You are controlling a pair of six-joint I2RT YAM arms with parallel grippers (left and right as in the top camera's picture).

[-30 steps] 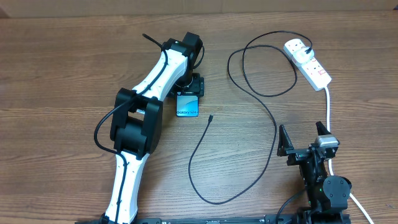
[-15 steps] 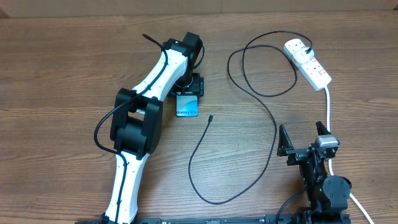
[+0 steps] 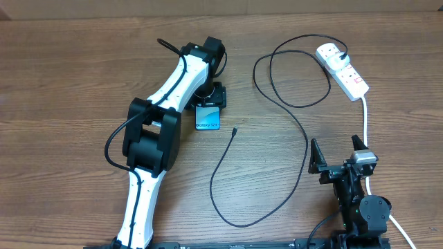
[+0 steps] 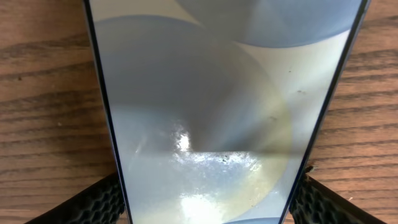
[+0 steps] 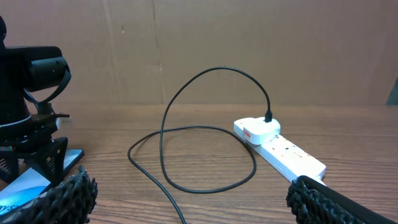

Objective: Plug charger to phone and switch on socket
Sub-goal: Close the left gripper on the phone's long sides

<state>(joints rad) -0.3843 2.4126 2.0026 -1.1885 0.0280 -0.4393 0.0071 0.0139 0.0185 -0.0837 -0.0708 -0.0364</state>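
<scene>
The phone (image 3: pixel 208 117) lies on the wooden table with its blue-teal screen up; it fills the left wrist view (image 4: pixel 205 93) and shows at the left edge of the right wrist view (image 5: pixel 25 186). My left gripper (image 3: pixel 211 95) is shut on the phone's far end, with a finger pad on each long edge (image 4: pixel 205 202). The charger's black cable (image 3: pixel 304 138) runs in loops from its adapter (image 3: pixel 331 50), which sits in the white socket strip (image 3: pixel 344 70). Its small free plug (image 3: pixel 235 130) lies just right of the phone. My right gripper (image 3: pixel 337 153) is open and empty, near the table's front right.
The socket's white cord (image 3: pixel 365 121) runs down the right side, past my right gripper. The cable loop (image 5: pixel 205 134) and the socket (image 5: pixel 286 152) lie ahead of the right gripper. A cardboard wall (image 5: pixel 249 43) stands behind the table.
</scene>
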